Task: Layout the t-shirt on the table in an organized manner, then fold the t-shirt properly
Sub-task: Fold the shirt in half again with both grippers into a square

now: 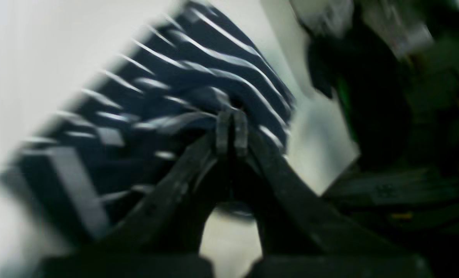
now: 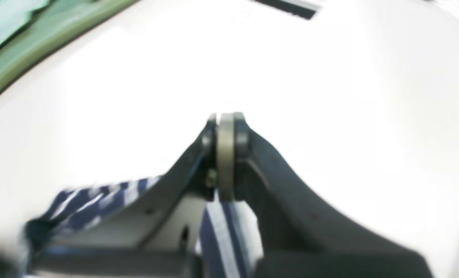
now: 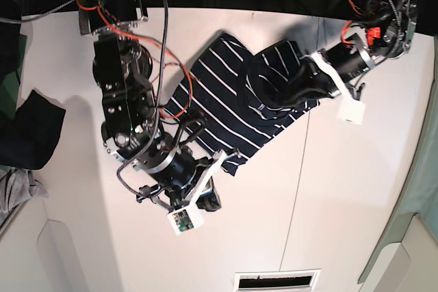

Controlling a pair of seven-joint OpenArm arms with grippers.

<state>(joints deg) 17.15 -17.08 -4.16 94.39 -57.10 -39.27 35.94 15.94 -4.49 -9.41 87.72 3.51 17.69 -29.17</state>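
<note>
Shirt (image 3: 226, 94) lies diagonally on the worktop (image 3: 342, 196). Left tool (image 1: 231, 133) is clamped on bunched shirt fabric; right tool (image 2: 225, 154) is closed on nothing.

The right gripper (image 2: 225, 123) hangs over the white table (image 2: 329, 96), its jaws pressed together at the tips. A strip of the striped navy t-shirt (image 2: 221, 239) runs between the fingers near their base at 6 o'clock, and more of it trails toward 8 o'clock. A green edge borders the tabletop at 10 o'clock.
</note>
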